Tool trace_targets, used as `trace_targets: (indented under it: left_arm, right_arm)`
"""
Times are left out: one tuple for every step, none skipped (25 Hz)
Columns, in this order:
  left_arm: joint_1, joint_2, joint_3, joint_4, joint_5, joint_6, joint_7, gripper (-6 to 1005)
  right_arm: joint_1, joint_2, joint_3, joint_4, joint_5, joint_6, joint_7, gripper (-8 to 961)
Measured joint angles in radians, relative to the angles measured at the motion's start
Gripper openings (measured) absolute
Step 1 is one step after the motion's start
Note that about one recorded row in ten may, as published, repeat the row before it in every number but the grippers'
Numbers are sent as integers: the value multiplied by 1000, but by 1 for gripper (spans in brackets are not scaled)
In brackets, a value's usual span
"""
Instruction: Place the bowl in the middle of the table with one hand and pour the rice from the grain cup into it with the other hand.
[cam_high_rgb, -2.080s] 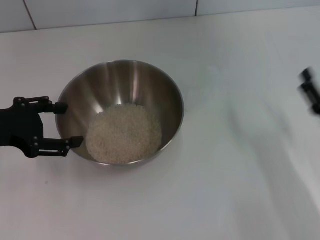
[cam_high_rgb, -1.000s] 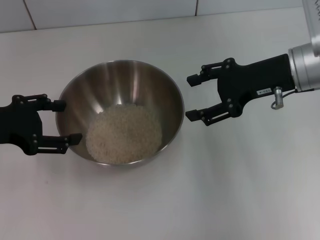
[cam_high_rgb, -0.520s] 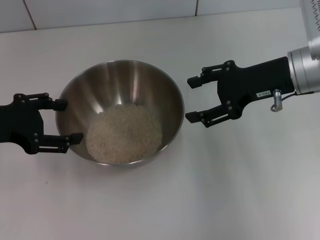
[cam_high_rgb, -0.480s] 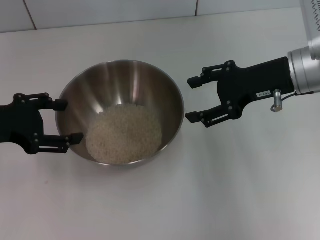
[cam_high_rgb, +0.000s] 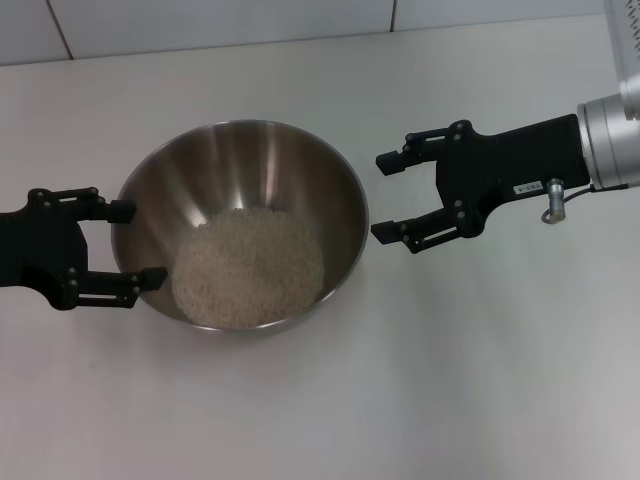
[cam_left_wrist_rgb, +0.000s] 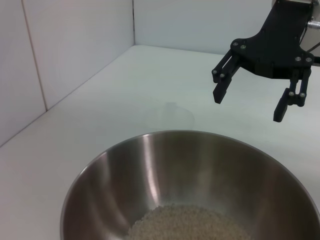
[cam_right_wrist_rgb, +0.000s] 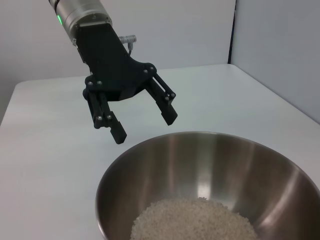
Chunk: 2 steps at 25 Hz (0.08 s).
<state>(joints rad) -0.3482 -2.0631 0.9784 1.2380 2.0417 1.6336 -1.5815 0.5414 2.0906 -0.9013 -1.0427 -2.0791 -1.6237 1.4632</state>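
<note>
The steel bowl (cam_high_rgb: 250, 170) stands on the white table (cam_high_rgb: 450, 380) with a heap of rice (cam_high_rgb: 250, 268) in its bottom. My left gripper (cam_high_rgb: 143, 243) is open at the bowl's left side, with its fingertips reaching over the rim. My right gripper (cam_high_rgb: 380, 197) is open and empty just right of the bowl's rim. The left wrist view shows the bowl (cam_left_wrist_rgb: 150, 165), the rice (cam_left_wrist_rgb: 190, 225) and the right gripper (cam_left_wrist_rgb: 248, 104) beyond it. The right wrist view shows the bowl (cam_right_wrist_rgb: 240, 165), the rice (cam_right_wrist_rgb: 195, 220) and the left gripper (cam_right_wrist_rgb: 145, 126). The grain cup is out of view.
A grey tiled strip (cam_high_rgb: 200, 20) runs along the table's far edge. White walls (cam_left_wrist_rgb: 75, 50) stand around the table's sides.
The right gripper came in from the far right edge and stopped, open and empty, beside the bowl's right rim. It has held still for the last second. The left gripper and bowl have not moved.
</note>
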Motion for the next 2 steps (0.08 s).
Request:
trace_targets:
  left_arm:
    - [0,0,0,0,0,0,0,852]
    - [0,0,0,0,0,0,0,852]
  right_arm:
    - [0,0,0,0,0,0,0,818]
    - [0,0,0,0,0,0,-1,818]
